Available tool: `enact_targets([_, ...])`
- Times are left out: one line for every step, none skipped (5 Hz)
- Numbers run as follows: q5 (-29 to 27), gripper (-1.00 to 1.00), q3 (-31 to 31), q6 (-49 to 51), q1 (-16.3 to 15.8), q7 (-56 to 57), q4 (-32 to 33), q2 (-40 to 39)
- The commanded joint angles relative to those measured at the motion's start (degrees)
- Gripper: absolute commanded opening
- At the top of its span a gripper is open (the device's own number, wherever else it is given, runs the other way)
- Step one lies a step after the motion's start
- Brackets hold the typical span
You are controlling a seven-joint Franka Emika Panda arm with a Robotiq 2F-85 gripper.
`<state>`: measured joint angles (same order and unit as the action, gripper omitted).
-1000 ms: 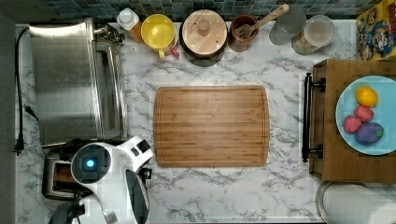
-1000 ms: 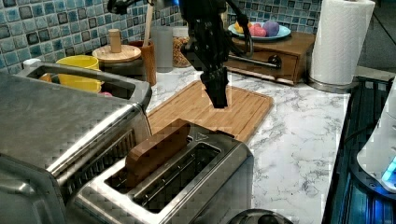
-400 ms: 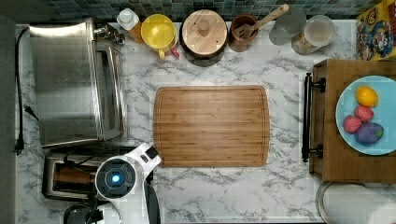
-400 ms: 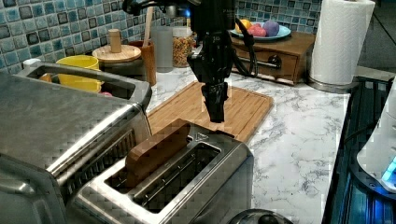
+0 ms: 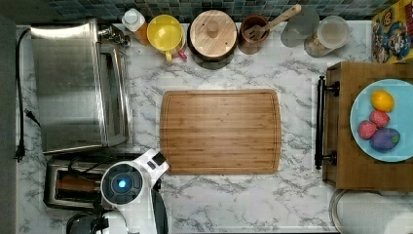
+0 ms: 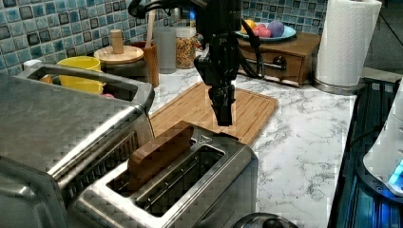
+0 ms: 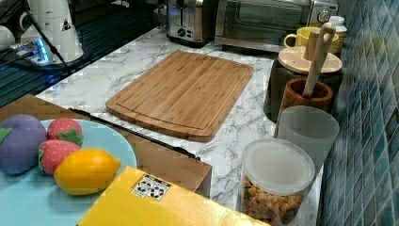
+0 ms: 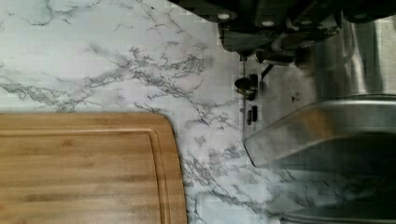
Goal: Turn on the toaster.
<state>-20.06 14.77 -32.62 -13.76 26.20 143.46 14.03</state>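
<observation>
While the toaster [image 6: 190, 185] sits on the marble counter [image 5: 234, 200] beside the toaster oven [image 6: 62, 128], a brown slice in one slot, the gripper [image 6: 223, 116] hangs point-down just above its far end by the cutting board [image 5: 220, 131], fingers apparently pressed together.

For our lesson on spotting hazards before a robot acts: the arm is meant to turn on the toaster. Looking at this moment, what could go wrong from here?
1. The end effector hangs over the toaster's far end; coming down off-line, it might hit the steel top rather than the lever.
2. The slice of bread stands high in a slot, so a sideways drift could knock it.
3. The cutting board lies close beside that end, so a missed push could land on it.
</observation>
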Motion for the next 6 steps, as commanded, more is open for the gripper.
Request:
enact_targets([-9.96,-1.00,-1.45,-2.29,-3.69,11.02,0.01,4.01])
enact_targets([-8.56,-1.00,-0.92,-0.74,-3.38,10.17,-1.65,1.91])
enact_targets([-5.85,-1.00,0.20,-0.53,-3.04,7.97,-2.70,-0.38])
enact_targets([-5.21,-1.00,5.09,-0.99,1.07,6.82,-2.97,-1.27])
enact_targets([-1.58,-1.00,4.83,-2.78,0.28,3.24,-2.87,-4.38])
enact_targets([3.90,-1.00,6.05,-5.34,2.36,-3.21,-2.52,-9.53])
